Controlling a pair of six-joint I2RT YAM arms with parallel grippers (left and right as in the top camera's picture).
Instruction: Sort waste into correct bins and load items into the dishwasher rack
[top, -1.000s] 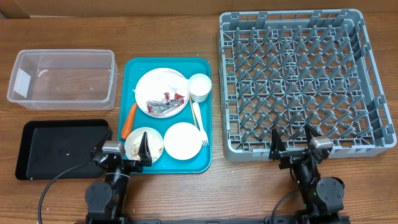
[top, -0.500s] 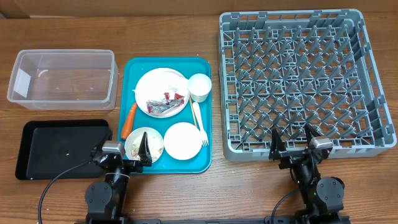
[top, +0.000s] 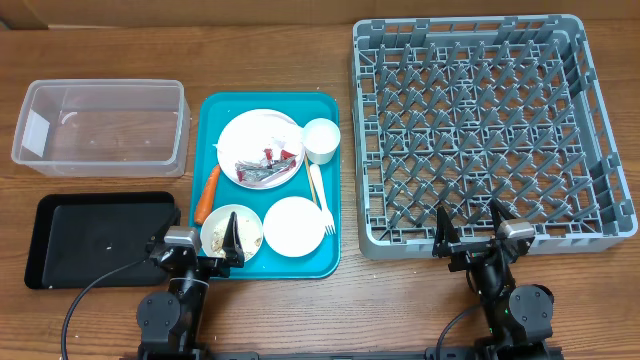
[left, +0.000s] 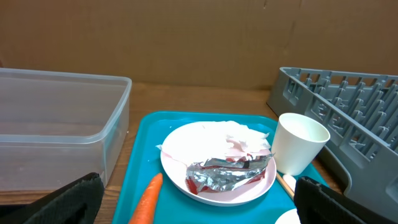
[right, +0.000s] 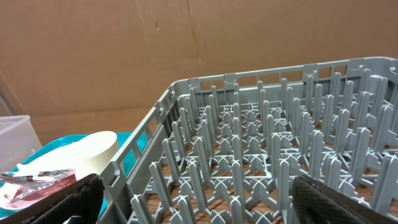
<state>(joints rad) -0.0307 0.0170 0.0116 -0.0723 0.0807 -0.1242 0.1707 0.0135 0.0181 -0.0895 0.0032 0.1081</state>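
On the teal tray a large white plate holds red-and-silver wrappers and a crumpled napkin. Around it are a white cup, an orange carrot, a white fork, a crumb-filled bowl and a white bowl. My left gripper is open at the tray's near edge, holding nothing. My right gripper is open and empty at the near wall of the grey dishwasher rack. The clear tub and black tray lie left.
In the left wrist view the carrot lies between my spread fingers, with a thin wooden stick beside the cup. A brown cardboard wall stands behind the rack. Bare wooden table runs along the front.
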